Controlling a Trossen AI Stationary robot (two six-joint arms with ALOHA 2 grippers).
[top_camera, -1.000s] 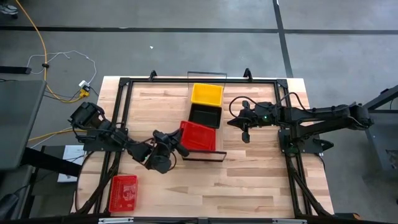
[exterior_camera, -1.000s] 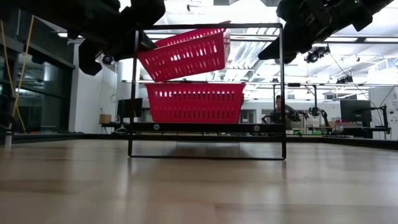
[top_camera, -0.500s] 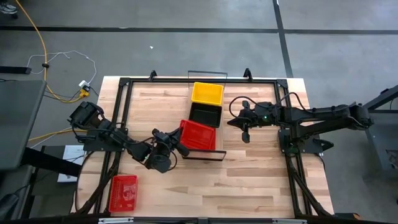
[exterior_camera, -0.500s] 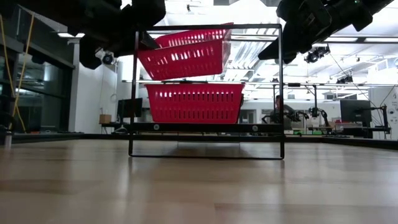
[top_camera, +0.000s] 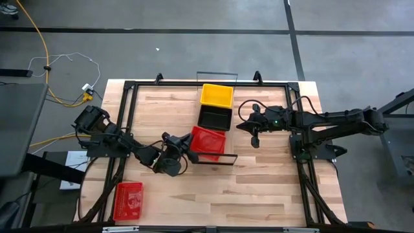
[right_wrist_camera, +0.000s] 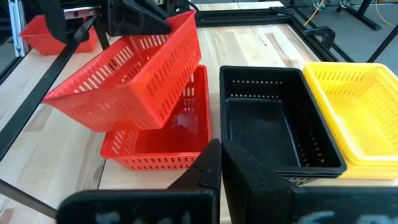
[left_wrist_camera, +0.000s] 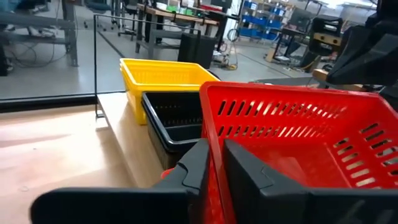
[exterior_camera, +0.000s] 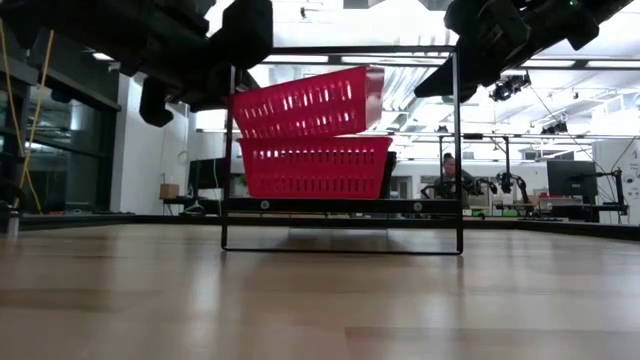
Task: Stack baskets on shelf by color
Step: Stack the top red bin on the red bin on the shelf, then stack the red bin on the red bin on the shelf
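Observation:
My left gripper (top_camera: 187,147) is shut on a red basket (top_camera: 208,141), held tilted just over a second red basket (exterior_camera: 315,165) at the near end of the shelf (exterior_camera: 340,205). The held basket also shows in the low view (exterior_camera: 305,100) and the right wrist view (right_wrist_camera: 130,74). A black basket (top_camera: 214,118) and a yellow basket (top_camera: 216,96) sit on the shelf farther back. My right gripper (top_camera: 253,134) is shut and empty, above the table to the right of the shelf. My left gripper pinches the held basket's short end wall (left_wrist_camera: 214,134) at its rim, one finger (left_wrist_camera: 196,171) outside and one finger (left_wrist_camera: 252,180) inside. The fingers come nearly level from the table's left. The basket is tilted; its low edge (exterior_camera: 300,135) is at the lower basket's rim, touching or not I cannot tell.
Another red basket (top_camera: 128,199) lies on the table at the near left. Thin black wire frames (top_camera: 215,158) stand at the shelf's ends. A black rail frame (top_camera: 129,87) runs around the tabletop. A person sits in the room behind (exterior_camera: 447,170).
My left gripper has carried the red basket just a little toward the table's right and down. The basket has tipped closer to level and now sits just over the lower red basket. The shelf's near wire frame has shifted a little toward the right.

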